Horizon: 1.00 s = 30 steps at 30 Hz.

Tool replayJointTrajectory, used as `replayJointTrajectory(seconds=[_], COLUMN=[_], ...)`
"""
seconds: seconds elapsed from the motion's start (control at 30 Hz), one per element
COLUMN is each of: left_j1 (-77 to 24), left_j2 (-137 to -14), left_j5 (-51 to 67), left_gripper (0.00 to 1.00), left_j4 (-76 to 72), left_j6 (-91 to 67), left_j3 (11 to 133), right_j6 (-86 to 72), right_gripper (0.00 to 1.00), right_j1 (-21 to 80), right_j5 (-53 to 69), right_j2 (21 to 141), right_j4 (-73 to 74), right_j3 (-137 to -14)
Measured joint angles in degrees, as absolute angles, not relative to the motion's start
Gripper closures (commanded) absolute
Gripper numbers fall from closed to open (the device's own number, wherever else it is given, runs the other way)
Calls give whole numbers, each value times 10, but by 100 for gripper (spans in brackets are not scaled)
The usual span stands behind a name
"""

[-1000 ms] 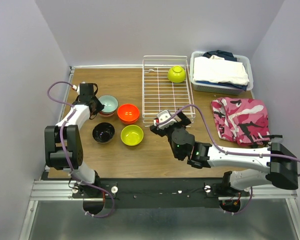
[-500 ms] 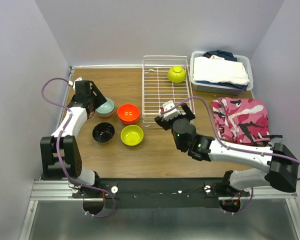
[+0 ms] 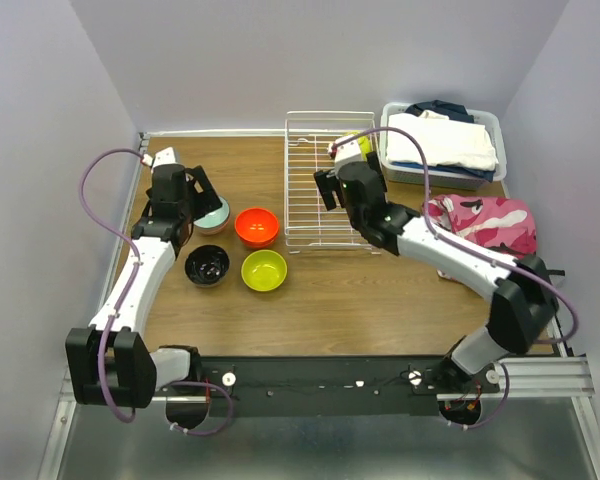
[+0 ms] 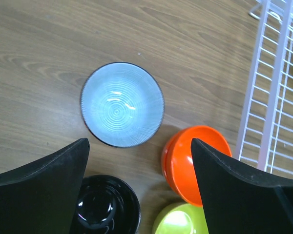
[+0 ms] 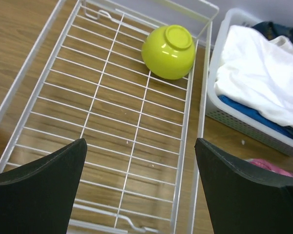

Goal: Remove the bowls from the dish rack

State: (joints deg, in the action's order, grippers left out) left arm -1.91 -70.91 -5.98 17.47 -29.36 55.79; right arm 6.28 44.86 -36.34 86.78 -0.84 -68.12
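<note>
The white wire dish rack [image 3: 310,205] [image 5: 188,117] holds one lime-green bowl [image 5: 168,51], upside down at its far right end and mostly hidden by my arm in the top view. My right gripper [image 3: 342,172] [image 5: 140,144] hovers open above the rack floor, short of that bowl. Left of the rack, a pale blue bowl [image 3: 218,214] [image 4: 122,104], an orange bowl [image 3: 257,226] [image 4: 195,163], a dark bowl [image 3: 207,265] [image 4: 105,207] and a lime-green bowl [image 3: 264,270] [image 4: 178,222] stand on the table. My left gripper [image 3: 196,195] [image 4: 139,146] hangs open and empty above them.
A grey bin of folded clothes [image 3: 440,145] [image 5: 254,83] stands right against the rack's right side. A pink camouflage cloth [image 3: 480,225] lies on the table in front of it. Walls close off the back and both sides.
My left gripper has opened and drawn back above the pale blue bowl, which stands free. My right arm has swung from the rack's near end to over its middle.
</note>
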Motion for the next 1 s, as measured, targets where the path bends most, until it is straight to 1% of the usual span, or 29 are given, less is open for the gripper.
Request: replayJointTrajectory(seconds=[0.17, 0.43, 0.7, 0.87, 1.0], left_j1=[-69, -69, -69, -69, -69], left_j2=[-679, -675, -675, -675, -675], left_j5=[-81, -90, -100, -102, -105], left_gripper=[7, 7, 7, 7, 7], left_j4=[179, 182, 187, 190, 190], left_j6=[-260, -244, -237, -235, -234], left_j3=[557, 557, 557, 557, 557], right_j6=[28, -5, -35, -50, -56], right_gripper=[1, 1, 1, 1, 1], right_j1=[404, 398, 396, 392, 392], right_j5=[-303, -227, -190, -185, -186], right_j2=[959, 1021, 1052, 1049, 1025], right_j4=[62, 159, 217, 243, 262], right_j3=[-752, -816, -822, -820, -792])
